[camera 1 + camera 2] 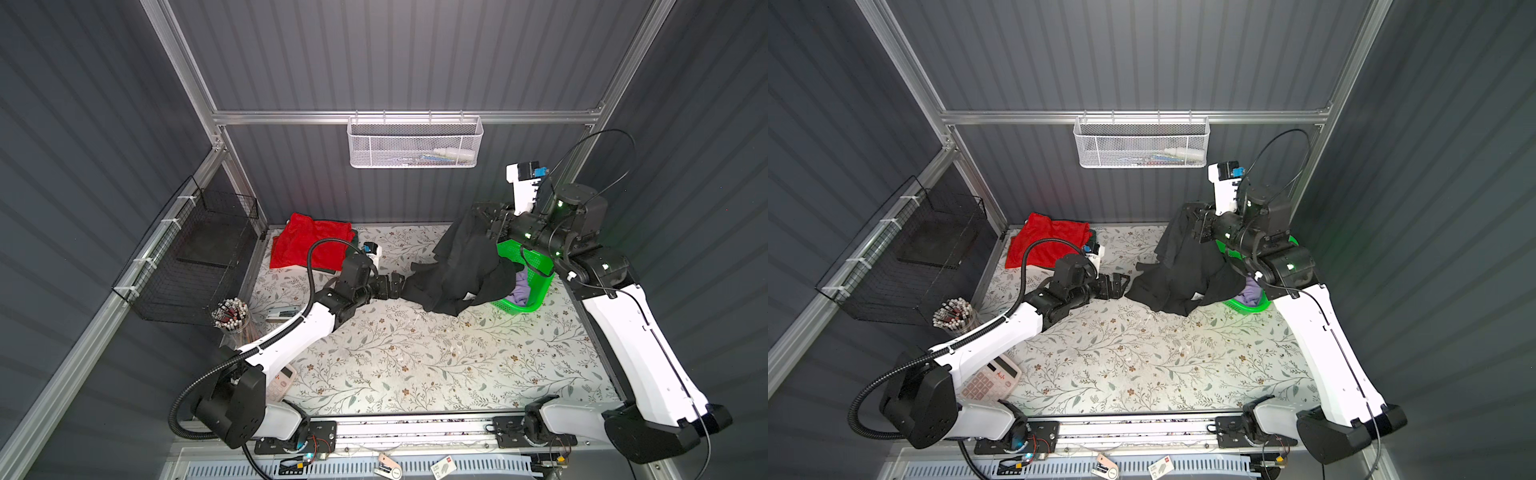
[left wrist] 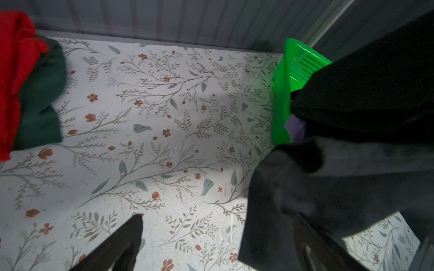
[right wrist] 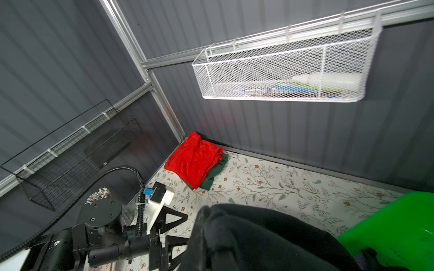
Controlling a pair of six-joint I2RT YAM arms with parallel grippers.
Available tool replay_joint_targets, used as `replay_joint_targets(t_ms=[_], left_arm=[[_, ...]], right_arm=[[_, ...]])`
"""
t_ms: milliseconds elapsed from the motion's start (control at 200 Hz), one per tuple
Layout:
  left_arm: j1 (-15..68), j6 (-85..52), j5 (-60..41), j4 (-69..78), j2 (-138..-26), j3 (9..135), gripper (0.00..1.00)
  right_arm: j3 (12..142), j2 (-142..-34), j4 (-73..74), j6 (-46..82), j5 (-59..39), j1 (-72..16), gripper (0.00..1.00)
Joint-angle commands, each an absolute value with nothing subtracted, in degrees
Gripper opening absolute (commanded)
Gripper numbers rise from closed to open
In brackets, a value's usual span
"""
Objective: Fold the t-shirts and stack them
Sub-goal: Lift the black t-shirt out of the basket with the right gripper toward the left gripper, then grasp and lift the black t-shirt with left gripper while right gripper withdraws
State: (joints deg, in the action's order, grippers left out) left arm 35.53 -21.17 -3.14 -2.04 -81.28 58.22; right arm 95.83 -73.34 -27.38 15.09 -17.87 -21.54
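In both top views the right pincer (image 1: 486,218) is pressed together on the black t-shirt (image 1: 461,266). It holds the shirt's top up over the green basket (image 1: 536,266). The rest of the shirt hangs down and spills from the basket onto the surface (image 1: 415,353). The left pincer (image 1: 399,286) is spread wide. It sits just beside the shirt's low edge, on the side away from the basket. A lavender t-shirt (image 1: 519,293) lies inside the basket.

In the left wrist view, black cloth lies against one side of the spread pincer. The other finger (image 2: 126,234) is bare.

In the right wrist view, black cloth hides the right pincer's tips. Well apart from the basket, the red t-shirt (image 3: 192,159) lies folded on top of the dark green t-shirt (image 3: 215,172).

I think about half the job is done, since two shirts are folded and stacked. The black one needs laying flat and folding, and the lavender one comes after.
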Motion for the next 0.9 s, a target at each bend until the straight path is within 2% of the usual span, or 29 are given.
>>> replay_joint_targets(t_ms=[0, 180, 415, 605, 625, 670, 710, 745, 775, 785, 896], left_arm=[[38.3, -15.8, -10.3, 2.1, -82.9, 63.4, 1.00], [43.0, -11.1, -14.8, 12.4, -86.2, 64.6, 1.00], [45.0, -11.8, -17.9, 25.1, -97.4, 70.1, 1.00], [45.0, -16.0, -15.7, 37.6, -103.8, 72.2, 0.99], [45.1, -15.9, -15.7, 38.1, -104.2, 72.5, 0.96], [45.0, -15.9, -16.5, 39.3, -105.0, 73.2, 0.79], [45.0, -15.6, -17.2, 40.7, -105.2, 73.2, 0.52], [45.0, -15.2, -17.1, 41.9, -104.9, 73.0, 0.21], [45.1, -15.4, -16.1, 42.6, -104.6, 72.8, 0.08], [45.1, -15.5, -15.6, 42.7, -104.5, 72.8, 0.00], [44.9, -15.1, -9.0, 40.9, -101.5, 72.6, 0.00]], right_arm=[[94.5, -74.3, -23.3, 16.8, -19.9, -21.9, 0.00], [93.4, -74.8, -22.6, 19.0, -22.4, -21.8, 0.00], [94.5, -75.2, -24.2, 19.5, -23.8, -21.8, 0.00], [94.4, -75.0, -25.3, 21.0, -25.6, -21.4, 0.00], [94.0, -74.8, -25.2, 21.3, -25.5, -21.2, 0.00], [93.2, -74.6, -24.6, 22.1, -25.6, -20.9, 0.00], [92.4, -74.4, -24.0, 22.9, -26.0, -20.4, 0.00], [91.8, -74.2, -23.8, 23.6, -26.3, -20.1, 0.00], [91.3, -74.1, -23.5, 24.1, -26.6, -19.8, 0.00], [91.1, -74.1, -23.4, 24.3, -26.7, -19.7, 0.00], [88.3, -73.4, -22.6, 26.0, -28.0, -18.7, 0.00]])
